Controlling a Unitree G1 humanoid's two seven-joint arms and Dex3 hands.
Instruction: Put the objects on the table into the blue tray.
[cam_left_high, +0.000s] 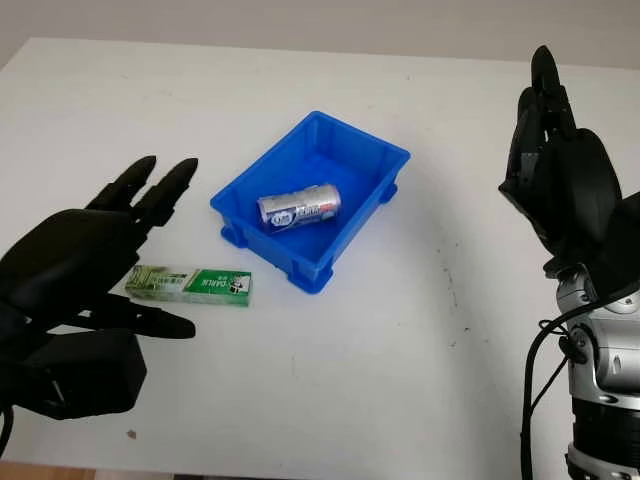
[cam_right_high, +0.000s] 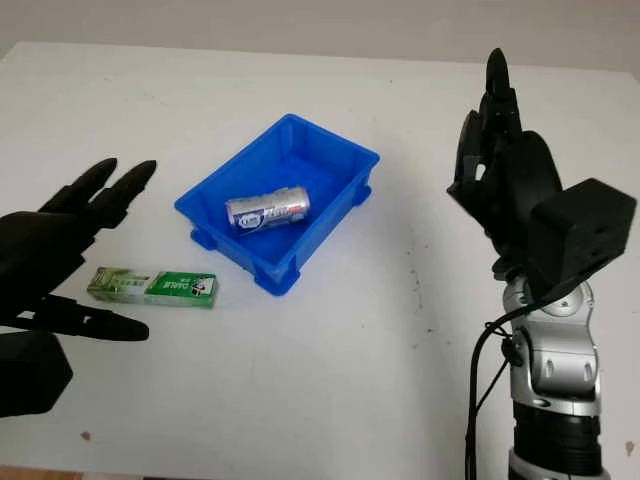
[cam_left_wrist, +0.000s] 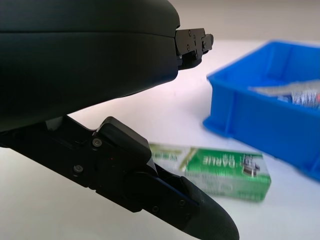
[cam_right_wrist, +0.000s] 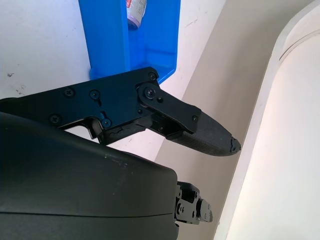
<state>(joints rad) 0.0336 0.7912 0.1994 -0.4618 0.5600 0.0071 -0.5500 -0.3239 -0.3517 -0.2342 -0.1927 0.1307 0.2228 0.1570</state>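
Observation:
A blue tray (cam_left_high: 380, 152) stands mid-table with a silver can-shaped packet (cam_left_high: 299, 206) lying inside it. A flat green and white box (cam_left_high: 190, 285) lies on the white table just left of the tray's near corner; its label faces up in the left wrist view (cam_left_wrist: 220, 167). My left hand (cam_left_high: 95, 250) is open, hovering over the table immediately left of the box, its thumb close to the box's near edge. My right hand (cam_left_high: 555, 170) is open and raised at the right side of the table, well away from the tray.
The white table (cam_left_high: 400, 360) stretches in front of and to the right of the tray. A small dark speck (cam_left_high: 130, 434) marks its near left part. The table's far edge meets a pale wall.

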